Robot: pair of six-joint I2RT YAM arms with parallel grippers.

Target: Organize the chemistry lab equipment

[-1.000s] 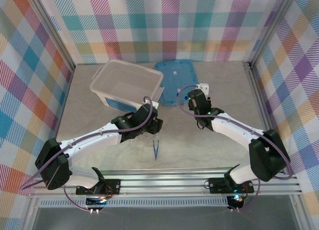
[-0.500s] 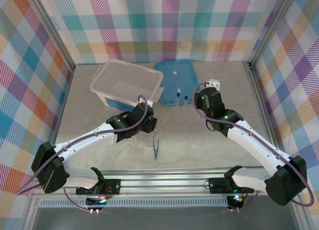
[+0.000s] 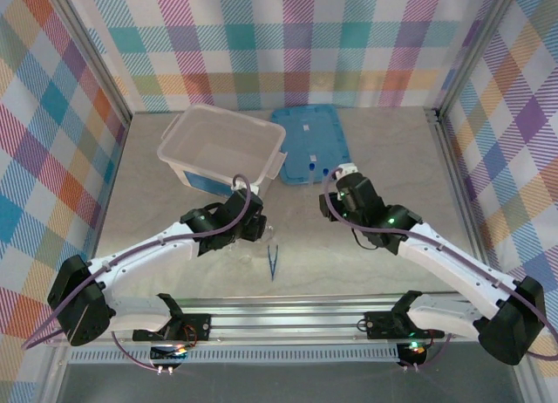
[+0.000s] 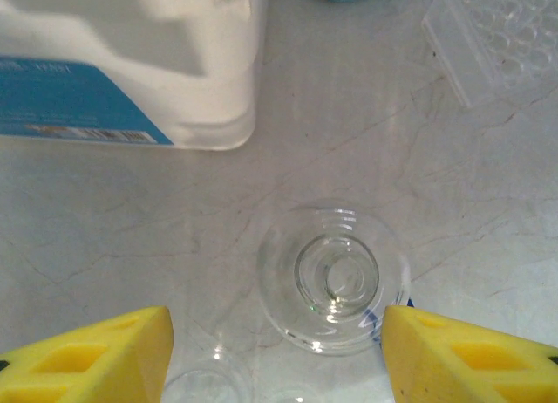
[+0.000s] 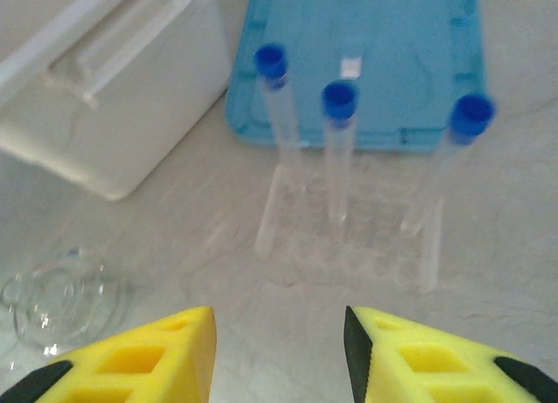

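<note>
A clear glass flask (image 4: 336,276), seen from above, stands on the table between the fingers of my open left gripper (image 4: 277,342), closer to the right finger. Small clear beakers (image 4: 196,390) peek in at the bottom edge. Three clear tubes with blue caps (image 5: 338,98) stand upright in a clear rack (image 5: 349,237), just ahead of my open right gripper (image 5: 279,351), which holds nothing. The flask (image 5: 57,294) also shows at the lower left there. Dark-blue tweezers (image 3: 272,262) lie on the table between the arms, nearer the front edge than the left gripper (image 3: 255,228) and right gripper (image 3: 331,196).
The translucent white tub (image 3: 222,146) stands at the back left, close beyond the flask (image 4: 131,63). The flat blue lid (image 3: 309,141) lies beside it, behind the tube rack. Checked walls close off three sides.
My right gripper swung out to the right, then came back left and nearer, facing the tubes. My left gripper shifted slightly left and toward the front.
</note>
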